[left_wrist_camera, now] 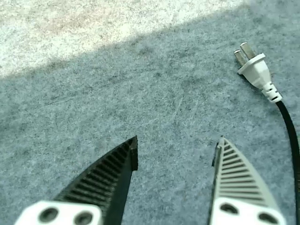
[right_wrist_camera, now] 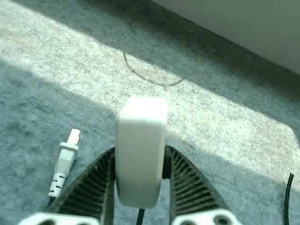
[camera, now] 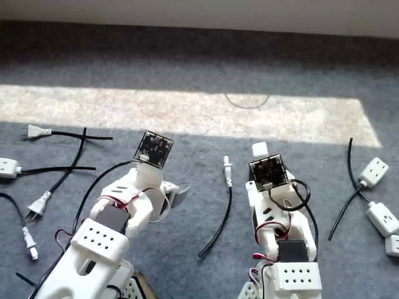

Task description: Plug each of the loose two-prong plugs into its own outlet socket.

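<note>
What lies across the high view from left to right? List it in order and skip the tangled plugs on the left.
socket at the left edge → left arm → loose plug on its black cord → right tool shut on a socket block → group of white sockets at the right

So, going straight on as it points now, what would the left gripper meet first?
The left gripper would probably meet bare carpet; the white plug lies off its line.

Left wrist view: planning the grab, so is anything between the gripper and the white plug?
Nothing visible does. Bare grey carpet lies between the open left gripper and the white plug.
</note>
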`<action>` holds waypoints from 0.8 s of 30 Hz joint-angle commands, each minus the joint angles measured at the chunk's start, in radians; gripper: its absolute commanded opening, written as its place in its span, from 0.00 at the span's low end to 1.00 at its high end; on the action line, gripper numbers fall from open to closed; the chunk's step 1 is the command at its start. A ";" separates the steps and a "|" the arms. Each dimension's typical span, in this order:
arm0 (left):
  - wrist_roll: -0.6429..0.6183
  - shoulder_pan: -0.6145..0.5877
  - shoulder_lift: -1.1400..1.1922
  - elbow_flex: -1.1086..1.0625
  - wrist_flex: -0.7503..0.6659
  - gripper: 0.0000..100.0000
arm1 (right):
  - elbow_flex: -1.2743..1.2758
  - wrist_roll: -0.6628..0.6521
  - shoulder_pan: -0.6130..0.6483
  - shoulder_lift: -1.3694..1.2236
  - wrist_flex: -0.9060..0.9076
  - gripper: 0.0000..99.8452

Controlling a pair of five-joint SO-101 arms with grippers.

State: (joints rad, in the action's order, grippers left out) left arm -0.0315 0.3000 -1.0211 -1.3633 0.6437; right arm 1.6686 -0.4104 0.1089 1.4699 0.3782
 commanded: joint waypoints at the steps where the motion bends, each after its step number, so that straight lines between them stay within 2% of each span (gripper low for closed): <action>1: -0.006 0.002 -0.004 0.001 -0.052 0.27 | -0.028 0.074 0.019 -0.062 0.004 0.02; 6: -0.006 -0.007 -0.004 -0.001 -0.054 0.27 | -0.298 0.157 0.019 -0.361 0.091 0.02; 11: -0.006 -0.008 -0.004 -0.001 -0.054 0.27 | -0.708 0.226 0.021 -0.766 0.314 0.02; 15: -0.005 -0.008 -0.005 -0.008 -0.058 0.27 | -0.986 0.226 0.064 -1.004 0.456 0.02; 24: -0.005 -0.025 -0.005 -0.008 -0.058 0.27 | -1.211 0.244 0.157 -1.333 0.438 0.02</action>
State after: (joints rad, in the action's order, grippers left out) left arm -0.0315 0.2984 -1.0211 -1.3755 0.6053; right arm 0.5439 -0.1895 0.2532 0.1995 0.8401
